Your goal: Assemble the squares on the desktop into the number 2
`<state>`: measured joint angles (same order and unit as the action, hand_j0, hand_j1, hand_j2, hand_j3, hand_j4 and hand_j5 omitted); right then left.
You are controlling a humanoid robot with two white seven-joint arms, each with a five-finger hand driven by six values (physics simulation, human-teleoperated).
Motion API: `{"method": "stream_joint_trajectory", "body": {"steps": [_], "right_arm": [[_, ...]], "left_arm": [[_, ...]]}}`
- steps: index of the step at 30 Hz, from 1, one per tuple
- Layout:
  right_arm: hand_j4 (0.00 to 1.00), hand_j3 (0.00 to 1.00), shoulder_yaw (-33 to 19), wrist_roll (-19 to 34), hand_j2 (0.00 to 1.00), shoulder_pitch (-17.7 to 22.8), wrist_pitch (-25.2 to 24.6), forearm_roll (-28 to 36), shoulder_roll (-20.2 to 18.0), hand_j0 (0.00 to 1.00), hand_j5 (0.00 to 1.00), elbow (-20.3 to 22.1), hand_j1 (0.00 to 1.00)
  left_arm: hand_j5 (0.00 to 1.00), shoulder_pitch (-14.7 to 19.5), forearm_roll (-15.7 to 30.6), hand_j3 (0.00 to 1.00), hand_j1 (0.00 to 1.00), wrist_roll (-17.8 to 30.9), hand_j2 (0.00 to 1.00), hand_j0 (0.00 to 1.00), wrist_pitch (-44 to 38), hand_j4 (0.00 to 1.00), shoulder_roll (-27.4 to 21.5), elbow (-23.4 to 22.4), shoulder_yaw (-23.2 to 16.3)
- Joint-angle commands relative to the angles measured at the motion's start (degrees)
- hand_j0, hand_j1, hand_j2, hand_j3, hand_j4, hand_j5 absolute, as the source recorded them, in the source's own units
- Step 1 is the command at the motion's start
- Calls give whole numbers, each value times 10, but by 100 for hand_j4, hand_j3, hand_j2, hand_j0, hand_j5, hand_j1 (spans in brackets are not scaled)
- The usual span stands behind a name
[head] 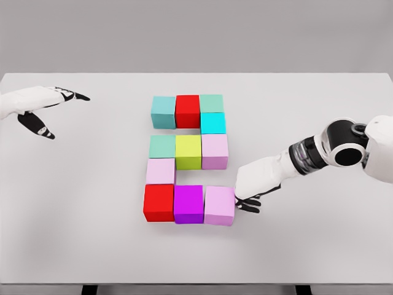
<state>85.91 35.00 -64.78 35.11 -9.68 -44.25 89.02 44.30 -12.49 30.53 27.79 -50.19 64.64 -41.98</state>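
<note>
- Eleven cubes sit near the middle of the white table (73, 203), already reading as a 2: top row teal cube (163, 112), red cube (188, 110), green cube (212, 103); cyan cube (214, 123) just below the green one on the right.
- Middle row: mint cube (162, 146), yellow-green cube (188, 152), lilac cube (215, 151). Pale pink cube (160, 171) hangs under the mint one on the left.
- Bottom row: second red cube (158, 202), magenta cube (188, 204), pink end cube (219, 205).
- My right hand (255, 184) is at the right face of the pink end cube, dark fingertips (248, 206) low by the table and touching or just off that face. Fingers look bunched together, not pinching anything; contact itself I cannot confirm.
- My left hand (37, 107) hovers well apart at the far left, fingers spread, holding nothing.
- Judgement: step in hand is seating the last cube of the bottom row; task looks nearly complete.
- To do it well: push flat and level against the face's middle, straight toward the magenta cube, so the cube does not twist.
- Keep force light; a hard shove could shunt the whole row leftward and spoil alignment.
- Lift away sideways afterwards, not dragging the cube.
</note>
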Motion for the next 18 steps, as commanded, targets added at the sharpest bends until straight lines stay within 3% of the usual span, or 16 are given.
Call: {"method": "stream_joint_trajectory", "body": {"steps": [1, 7, 11, 12, 15, 18], "right_arm": [[13, 13, 0, 0, 13, 0, -1, 3, 0, 13, 13, 0, 13], [13, 13, -20, 0, 13, 5, -1, 2, -8, 13, 13, -8, 13], [14, 14, -56, 0, 14, 3, -1, 0, -28, 14, 14, -102, 14], [23, 23, -68, 0, 23, 3, -1, -4, -32, 23, 23, -119, 23], [100, 100, -195, 0, 100, 9, -1, -15, -107, 100, 100, -140, 100], [100, 100, -251, 0, 100, 17, -1, -14, -133, 100, 100, -148, 100]], "left_arm": [[100, 0, 3, 100, 100, 0, 100, 100, -2, 100, 0, -1, 1], [100, -1, 29, 100, 100, -1, 100, 100, 37, 100, -3, 0, 2], [100, -4, 32, 100, 100, 0, 100, 100, 46, 100, -3, 0, 20], [100, -3, 32, 100, 100, 0, 100, 100, 46, 100, -3, 0, 20], [100, -4, 32, 100, 100, 0, 100, 100, 46, 100, -4, 0, 21], [100, -4, 32, 100, 100, 0, 100, 100, 46, 100, -3, -1, 20]]}}
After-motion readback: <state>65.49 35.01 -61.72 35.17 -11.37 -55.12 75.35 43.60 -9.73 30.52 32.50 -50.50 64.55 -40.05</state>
